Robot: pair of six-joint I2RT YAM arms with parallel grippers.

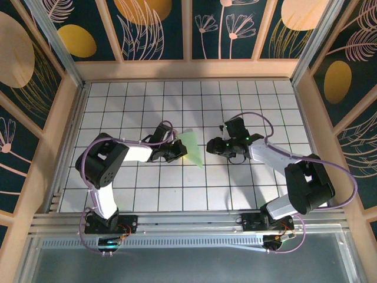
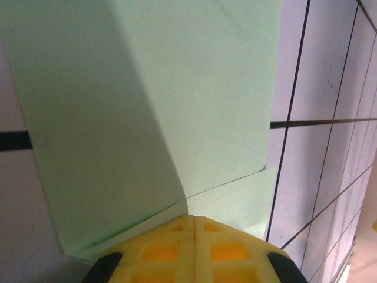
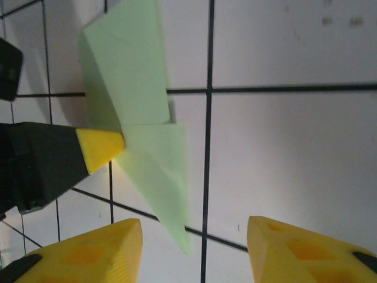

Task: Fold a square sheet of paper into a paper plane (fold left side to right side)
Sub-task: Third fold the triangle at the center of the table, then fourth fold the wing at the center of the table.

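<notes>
Half-folded paper plane mid-frame on worktop, left tool pinched shut on its edge. Right tool half open, empty. Paper thin, floppy, creases easily, so reckon grab folded edge.

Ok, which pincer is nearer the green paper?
Left. The left pincer is shut on the green paper; the right pincer hangs open just right of it, seemingly not touching.

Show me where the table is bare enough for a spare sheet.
Free: the far tile rows of the table along the back wall; the near rows between left base and right base. Crowded: the centre, where left gripper, folded paper and right gripper cluster.
</notes>
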